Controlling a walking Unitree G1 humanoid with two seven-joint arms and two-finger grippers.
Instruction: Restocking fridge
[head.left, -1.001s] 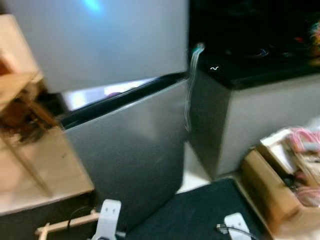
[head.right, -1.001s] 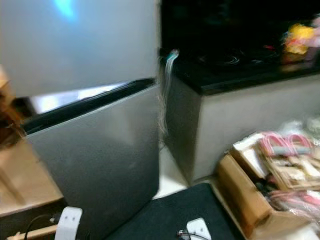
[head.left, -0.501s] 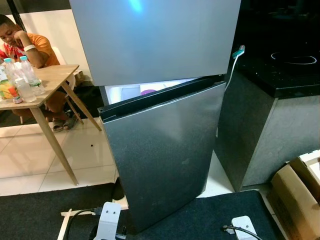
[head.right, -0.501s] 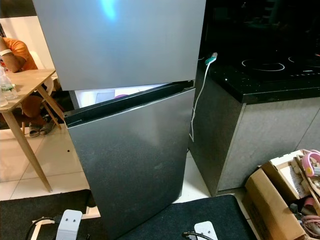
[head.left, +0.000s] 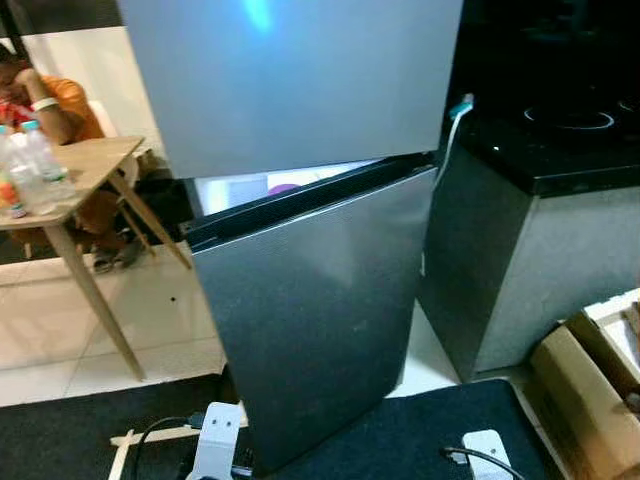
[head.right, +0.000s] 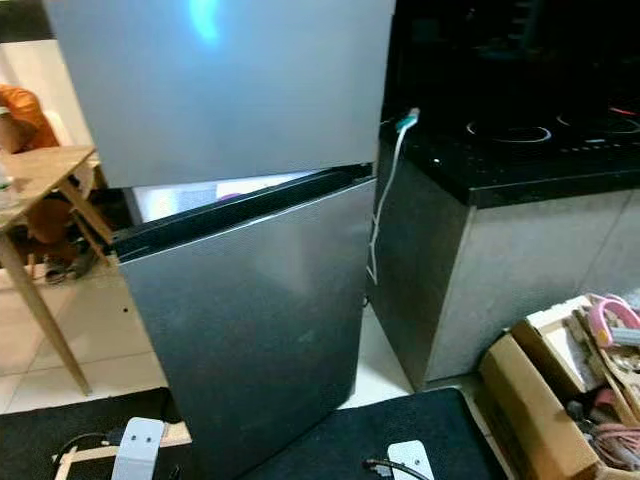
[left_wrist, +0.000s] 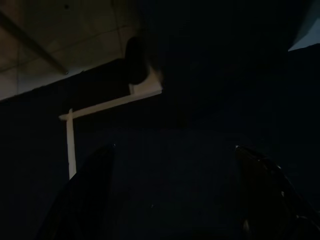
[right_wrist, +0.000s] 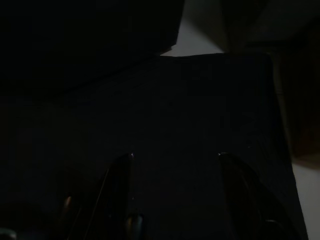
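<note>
A grey two-door fridge (head.left: 300, 90) stands right in front of me. Its upper door is closed. The lower door (head.left: 310, 310) is ajar at its left side, and the lit interior (head.left: 250, 187) shows through the gap with something purple inside. My left gripper (left_wrist: 175, 147) hangs low over the dark mat, its fingers (left_wrist: 95, 190) apart and holding nothing. In the dark right wrist view my right gripper (right_wrist: 175, 155) is likewise open and empty above the mat.
A person in an orange shirt (head.left: 60, 105) sits at a wooden table (head.left: 70, 180) with bottles (head.left: 35, 165) on the left. A black-topped counter (head.right: 520, 170) stands to the right, a white cable (head.right: 385, 190) hanging between. A cardboard box (head.right: 550, 400) of items is lower right. A black mat (head.right: 330, 440) covers the floor.
The camera has swung and the picture has gone from blurred to clearer; the whole view has shifted. The fridge door stands as before.
</note>
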